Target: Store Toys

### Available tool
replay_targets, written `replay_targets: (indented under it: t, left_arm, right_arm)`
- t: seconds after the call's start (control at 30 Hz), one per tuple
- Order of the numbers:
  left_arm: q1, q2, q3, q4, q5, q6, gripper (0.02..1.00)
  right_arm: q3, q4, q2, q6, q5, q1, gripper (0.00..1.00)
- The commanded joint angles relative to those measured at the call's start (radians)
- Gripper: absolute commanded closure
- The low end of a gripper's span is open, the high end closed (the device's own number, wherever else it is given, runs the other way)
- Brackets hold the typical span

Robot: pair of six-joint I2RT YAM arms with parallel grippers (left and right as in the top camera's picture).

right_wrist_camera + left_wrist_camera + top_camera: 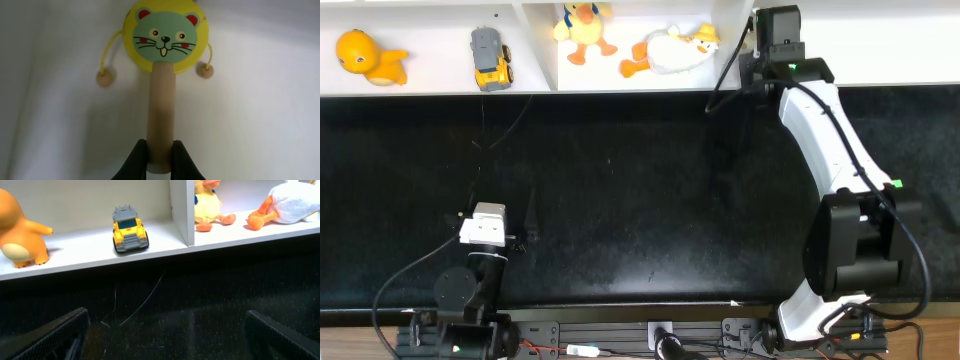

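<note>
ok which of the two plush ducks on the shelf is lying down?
The white plush duck. It lies flat with its orange feet pointing toward the yellow plush duck, which sits upright right beside it.

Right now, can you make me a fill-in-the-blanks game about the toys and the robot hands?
The right gripper grips the rattle drum by its wooden ____. The toy truck shares its shelf compartment with a chubby toy coloured ____. The white plush duck lies beside a sitting plush duck coloured ____. The left gripper, over the black table, is ____.
Missing words: handle; orange; yellow; open.
</note>
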Motion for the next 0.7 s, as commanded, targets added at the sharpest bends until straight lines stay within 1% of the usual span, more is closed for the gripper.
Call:
replay_targets:
  t: [0.03,0.23,0.33,0.37,0.43,0.47,0.5,0.57,0.63,0.7]
  left_arm:
    - [0.005,-0.012,-0.004,-0.001,-0.004,-0.018,0.020]
    - [0.005,-0.012,-0.004,-0.001,-0.005,-0.018,0.020]
    - [0.005,-0.012,-0.004,-0.001,-0.004,-0.018,0.023]
    - [0.005,-0.012,-0.004,-0.001,-0.005,-0.018,0.020]
    - [0.005,-0.012,-0.004,-0.001,-0.005,-0.018,0.020]
    - [0.005,-0.012,-0.004,-0.001,-0.004,-0.018,0.020]
    - [0.005,-0.012,-0.004,-0.001,-0.005,-0.018,0.020]
    - [0.005,-0.012,-0.004,-0.001,-0.005,-0.018,0.020]
    - [0.005,-0.012,-0.004,-0.001,-0.004,-0.018,0.023]
    - [0.005,-0.012,-0.004,-0.001,-0.005,-0.018,0.020]
  right_arm:
    - [0.039,0.045,0.010,0.035,-0.077,0.007,0.855]
    - [0.038,0.011,0.010,0.087,-0.079,0.007,0.855]
    - [0.038,0.003,0.010,0.095,-0.079,0.007,0.847]
    - [0.038,-0.002,0.010,0.095,-0.079,0.007,0.829]
    - [0.038,-0.016,0.010,0.095,-0.078,0.007,0.752]
    - [0.038,-0.024,0.010,0.095,-0.079,0.007,0.735]
    - [0.038,-0.036,0.010,0.095,-0.078,0.007,0.684]
    - [0.038,-0.049,0.004,0.094,-0.078,0.014,0.402]
    - [0.038,-0.061,-0.011,0.094,-0.077,0.016,0.198]
    - [0.036,-0.089,-0.036,0.094,-0.077,0.016,0.086]
